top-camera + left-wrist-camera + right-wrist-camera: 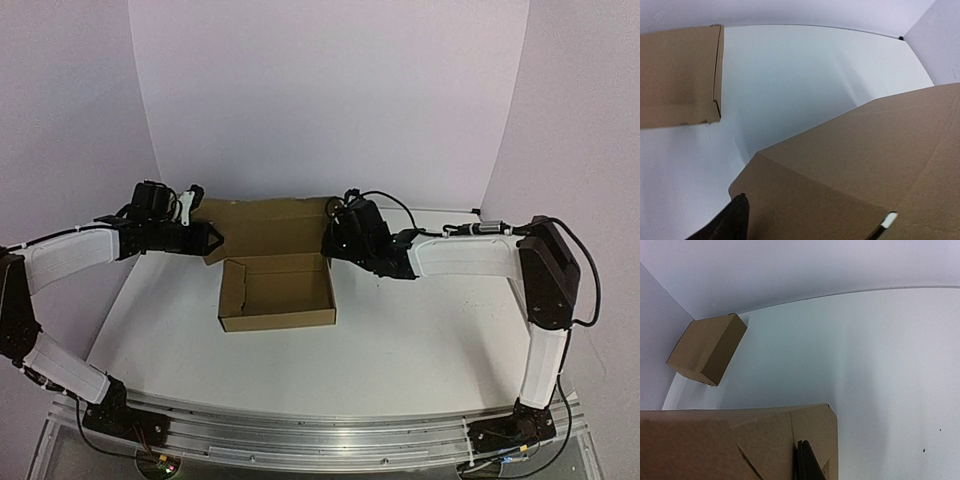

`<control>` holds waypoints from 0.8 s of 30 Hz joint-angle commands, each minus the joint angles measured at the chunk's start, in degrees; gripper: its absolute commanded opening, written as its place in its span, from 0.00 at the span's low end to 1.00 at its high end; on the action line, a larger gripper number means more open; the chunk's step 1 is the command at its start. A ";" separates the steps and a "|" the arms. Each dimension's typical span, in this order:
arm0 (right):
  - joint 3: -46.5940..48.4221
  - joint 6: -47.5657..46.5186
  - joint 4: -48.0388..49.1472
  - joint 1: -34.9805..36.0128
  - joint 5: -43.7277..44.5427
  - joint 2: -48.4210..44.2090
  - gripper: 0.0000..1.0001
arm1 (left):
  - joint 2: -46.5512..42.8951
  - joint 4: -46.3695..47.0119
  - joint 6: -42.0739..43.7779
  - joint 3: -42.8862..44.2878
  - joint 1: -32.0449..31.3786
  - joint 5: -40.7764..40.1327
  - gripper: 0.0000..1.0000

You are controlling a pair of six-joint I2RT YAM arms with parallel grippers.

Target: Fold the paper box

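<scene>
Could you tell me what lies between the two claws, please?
The upright lid of the paper box fills the gap between the left claw and the right claw, as the top view shows.

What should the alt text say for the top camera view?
A shallow brown paper box sits open on the white table, its lid panel standing up at the back. The left gripper and right gripper reach that panel's two ends.

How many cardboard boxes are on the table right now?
2. The paper box sits open at the centre of the table, lid raised; a closed box stands farther back, clear in the wrist views, hard to separate from above.
</scene>
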 commanded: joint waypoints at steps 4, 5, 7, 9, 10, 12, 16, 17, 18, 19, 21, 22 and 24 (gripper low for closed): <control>1.58 5.21 -11.08 0.87 0.46 -1.30 0.00 | 0.34 -9.05 4.60 5.63 3.82 -0.18 0.79; 1.40 5.60 -11.18 0.85 0.36 -1.24 0.00 | 0.12 -10.00 5.39 6.07 4.20 0.64 0.79; 1.17 5.83 -11.35 0.86 0.22 -1.12 0.00 | -0.75 -11.16 7.72 6.42 4.45 2.80 0.80; 1.39 5.43 -11.49 0.91 0.21 -1.02 0.00 | -1.97 -10.92 11.42 5.88 4.41 4.41 0.79; 1.62 5.02 -11.60 0.85 0.20 -0.95 0.00 | -2.70 -10.13 12.72 5.27 4.47 4.49 0.76; 2.05 3.99 -11.68 0.88 -0.04 -0.85 0.00 | -3.71 -8.59 15.57 3.97 4.51 4.04 0.71; 2.50 0.85 -11.77 0.89 -0.58 -1.04 0.00 | -3.94 -5.25 18.85 3.17 5.47 2.68 0.66; 2.37 -0.11 -11.78 0.85 -0.53 -1.25 0.00 | -3.89 -4.55 19.75 3.39 6.08 2.86 0.66; 2.27 -1.07 -11.81 0.85 -0.45 -1.48 0.00 | -3.82 -3.84 21.29 3.59 6.88 3.64 0.67; 2.22 -2.28 -11.82 0.84 -0.33 -1.72 0.00 | -3.76 -3.23 22.89 3.65 7.78 5.11 0.67; 1.89 -3.92 -11.85 0.88 0.67 -2.43 0.00 | -3.21 -3.92 27.74 3.78 9.00 10.69 0.66; 1.80 -4.50 -11.91 0.89 1.32 -2.92 0.00 | -2.66 -5.39 30.43 4.15 9.06 12.84 0.65; 1.71 -5.41 -12.17 0.84 2.27 -3.65 0.00 | -1.93 -8.06 27.73 4.19 8.76 13.63 0.62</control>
